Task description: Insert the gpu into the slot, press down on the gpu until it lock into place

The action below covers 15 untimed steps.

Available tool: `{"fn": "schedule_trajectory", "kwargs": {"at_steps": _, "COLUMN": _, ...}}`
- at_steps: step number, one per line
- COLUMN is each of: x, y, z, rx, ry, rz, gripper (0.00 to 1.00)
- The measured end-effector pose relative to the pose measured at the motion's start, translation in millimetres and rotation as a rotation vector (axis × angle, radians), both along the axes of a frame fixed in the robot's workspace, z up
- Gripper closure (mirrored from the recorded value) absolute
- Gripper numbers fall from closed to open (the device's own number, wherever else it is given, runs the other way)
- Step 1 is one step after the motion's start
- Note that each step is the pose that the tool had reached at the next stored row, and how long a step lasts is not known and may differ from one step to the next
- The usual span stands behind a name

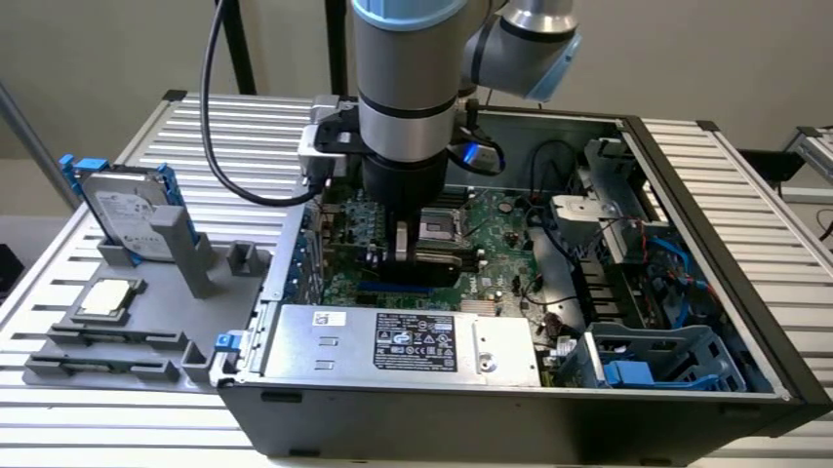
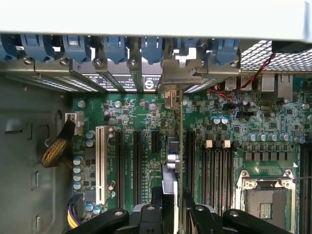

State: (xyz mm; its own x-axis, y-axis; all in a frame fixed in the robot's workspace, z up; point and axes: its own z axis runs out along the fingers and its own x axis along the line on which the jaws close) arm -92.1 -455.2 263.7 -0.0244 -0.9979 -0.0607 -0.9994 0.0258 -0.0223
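You have the claw point(image 2: 175, 212) clamped on the gpu point(image 2: 181, 126), which stands on its thin edge right over the slot point(image 1: 404, 290), lined up the same long way.

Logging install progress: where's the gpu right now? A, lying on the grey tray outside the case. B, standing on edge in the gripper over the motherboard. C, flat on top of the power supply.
B: the gpu stands on edge over the motherboard, with the gripper clamped on it.
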Motion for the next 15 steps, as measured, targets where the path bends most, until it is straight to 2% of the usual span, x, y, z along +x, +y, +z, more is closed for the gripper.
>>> {"fn": "schedule_trajectory", "kwargs": {"at_steps": 15, "x": -0.8, "y": 0.7, "z": -5.6, "rx": -0.0003, "ry": 0.0001, "rz": 0.000, "gripper": 0.74}}
